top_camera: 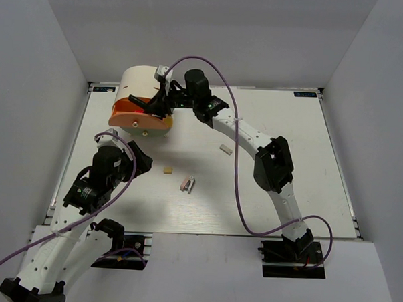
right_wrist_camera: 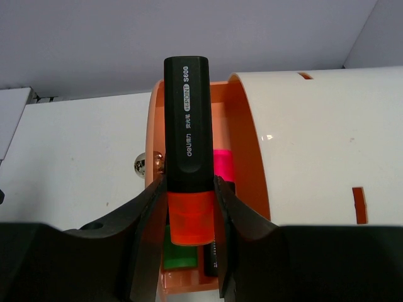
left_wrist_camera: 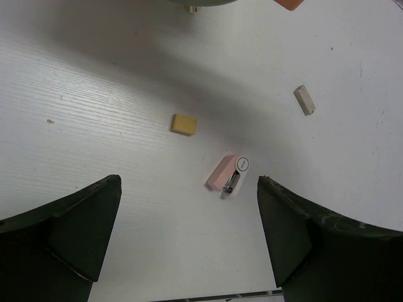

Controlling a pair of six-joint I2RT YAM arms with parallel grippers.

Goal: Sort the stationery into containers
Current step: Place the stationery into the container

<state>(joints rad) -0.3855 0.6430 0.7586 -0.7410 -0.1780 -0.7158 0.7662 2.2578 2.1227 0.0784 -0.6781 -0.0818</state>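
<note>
My right gripper [right_wrist_camera: 187, 182] is shut on a black marker with an orange cap [right_wrist_camera: 187, 145], held over the open orange drawer [right_wrist_camera: 245, 145] of the cream cylindrical container [right_wrist_camera: 315, 138]. In that drawer lie a pink-capped marker [right_wrist_camera: 222, 165] and a green-capped marker [right_wrist_camera: 179, 257]. From above, the right gripper [top_camera: 158, 103] hangs at the container [top_camera: 139, 85], over its swung-out drawer [top_camera: 129, 116]. My left gripper [left_wrist_camera: 189, 182] stands open over the table with nothing between its fingers. Ahead of it lie a pinkish-white clip [left_wrist_camera: 228, 174], a tan eraser [left_wrist_camera: 183, 124] and a grey eraser [left_wrist_camera: 304, 99].
A small shiny knob [right_wrist_camera: 141, 165] sits on the drawer's outer rim. In the top view the tan eraser [top_camera: 167, 169], clip [top_camera: 187, 184] and grey eraser [top_camera: 224, 149] lie mid-table between the arms. A purple cable [top_camera: 237, 166] loops along the right arm. White walls enclose the table.
</note>
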